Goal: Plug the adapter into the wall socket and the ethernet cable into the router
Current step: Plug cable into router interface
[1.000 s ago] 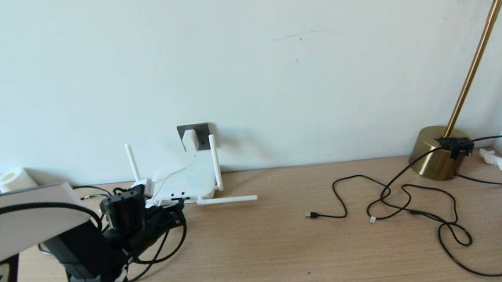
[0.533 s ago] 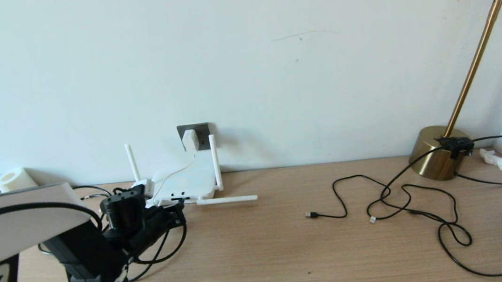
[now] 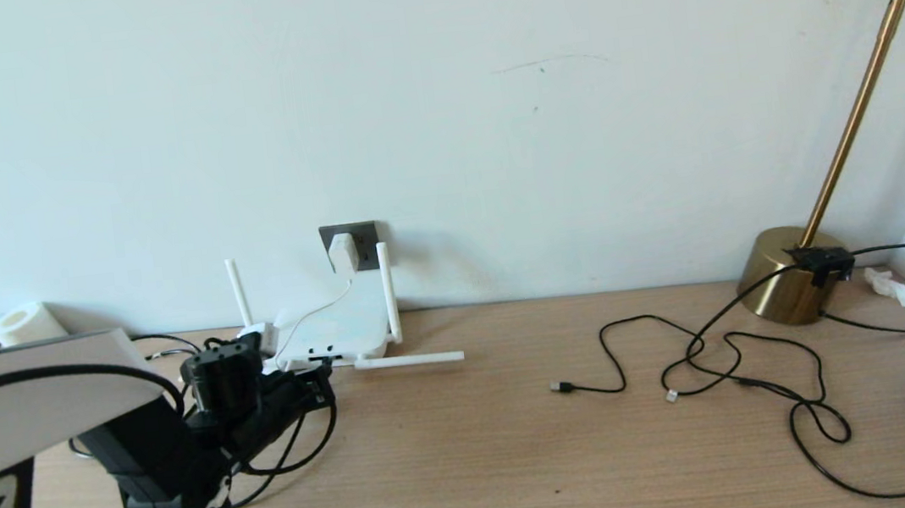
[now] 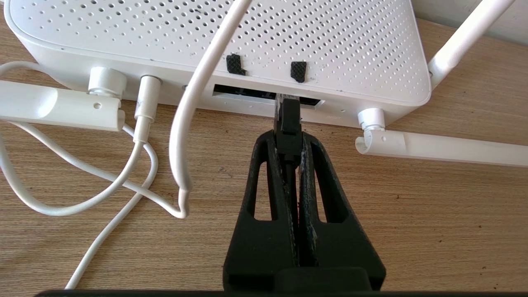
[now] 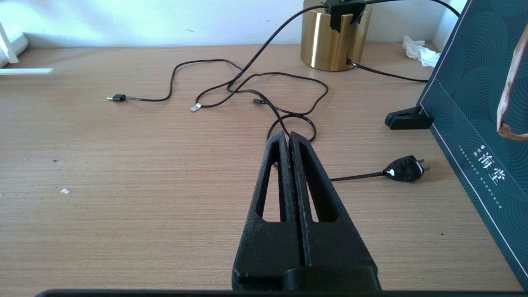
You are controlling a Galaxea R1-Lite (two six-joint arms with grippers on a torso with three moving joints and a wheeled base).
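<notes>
A pale wall rises behind a light wooden desk, and the work sits at its left end. There the left gripper lies low over the desk, its black fingers pinched tight on the black boot of the ethernet cable; the clear plug tip is at the long dark port slot in the router's edge, though how far in it has gone is hard to judge from here. The router is a flat white box with a perforated top, lying against the wall; two of its slim antennas stand up and one lies flat along the desk to the right. A thin white cord is plugged into a round jack on the same edge and loops over the wood. Just above the router, the adapter, a small white cube, sits in the wall socket, a dark grey square plate on the wall. Further right, thin black cables with small plugs sprawl across the desk, one ending in a black plug. A brass lamp stands near the right corner beside a dark green bag. The right gripper hangs over the bare wood near those cables with its fingers pressed together, holding nothing.
</notes>
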